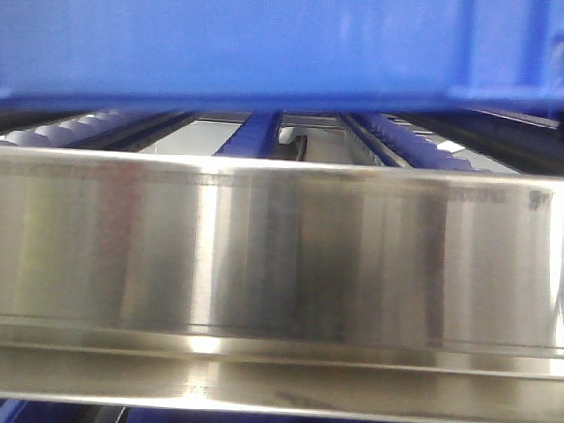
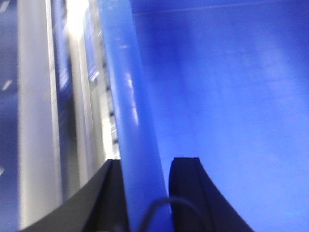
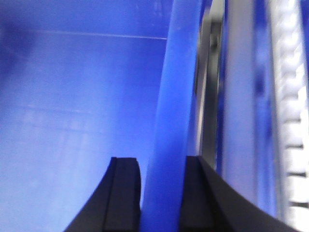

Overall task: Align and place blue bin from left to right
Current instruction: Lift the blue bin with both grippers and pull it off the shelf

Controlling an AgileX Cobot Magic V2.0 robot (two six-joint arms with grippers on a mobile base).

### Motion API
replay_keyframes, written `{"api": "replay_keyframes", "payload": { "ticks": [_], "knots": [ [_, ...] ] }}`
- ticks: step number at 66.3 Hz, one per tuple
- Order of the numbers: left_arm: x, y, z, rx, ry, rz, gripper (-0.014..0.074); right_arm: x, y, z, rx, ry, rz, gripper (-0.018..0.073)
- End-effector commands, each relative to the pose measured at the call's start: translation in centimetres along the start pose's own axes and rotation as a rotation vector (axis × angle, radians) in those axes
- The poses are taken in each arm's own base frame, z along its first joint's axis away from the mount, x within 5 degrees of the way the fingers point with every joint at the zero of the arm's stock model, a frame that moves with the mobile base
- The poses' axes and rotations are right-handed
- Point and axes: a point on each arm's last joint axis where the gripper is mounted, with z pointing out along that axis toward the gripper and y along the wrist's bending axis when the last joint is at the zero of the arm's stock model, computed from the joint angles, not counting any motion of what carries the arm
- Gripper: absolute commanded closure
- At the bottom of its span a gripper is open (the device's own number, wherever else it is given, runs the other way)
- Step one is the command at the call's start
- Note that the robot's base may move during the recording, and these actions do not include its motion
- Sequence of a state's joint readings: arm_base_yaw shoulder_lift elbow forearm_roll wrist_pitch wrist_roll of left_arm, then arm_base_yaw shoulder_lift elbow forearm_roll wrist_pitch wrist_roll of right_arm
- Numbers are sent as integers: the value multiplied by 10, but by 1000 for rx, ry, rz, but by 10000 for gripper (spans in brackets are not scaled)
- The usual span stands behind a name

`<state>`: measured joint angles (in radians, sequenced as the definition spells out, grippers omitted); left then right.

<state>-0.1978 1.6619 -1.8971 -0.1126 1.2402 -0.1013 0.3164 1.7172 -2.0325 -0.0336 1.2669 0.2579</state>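
The blue bin [image 1: 226,43] hangs just above the steel rail [image 1: 279,260], left tool [image 2: 145,164] and right tool [image 3: 161,162] each clamped on its rim — uneven lowering could tilt it, catching the rail.

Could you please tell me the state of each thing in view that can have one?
blue bin: gripped by both hands at its rim, apparently raised above the roller tracks, slightly tilted, its left side lower in the front view.
left hand: shut on the bin's rim, one finger either side.
right hand: shut on the bin's rim, one finger either side.
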Motion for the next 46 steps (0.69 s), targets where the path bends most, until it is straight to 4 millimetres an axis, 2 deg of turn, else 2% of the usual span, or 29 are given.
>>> {"api": "replay_keyframes", "payload": {
  "ticks": [1, 15, 46],
  "knots": [
    [-6, -15, -31, 134, -146, -18, 708, -8, 6, -31, -76, -156, -2, 627],
    [-8, -21, -53, 181, -241, -27, 708, -9, 5, -47, -89, -208, -1, 627],
    [-10, -21, -57, 188, -271, -28, 708, -9, 5, -48, -89, -209, -1, 627]
  ]
}}
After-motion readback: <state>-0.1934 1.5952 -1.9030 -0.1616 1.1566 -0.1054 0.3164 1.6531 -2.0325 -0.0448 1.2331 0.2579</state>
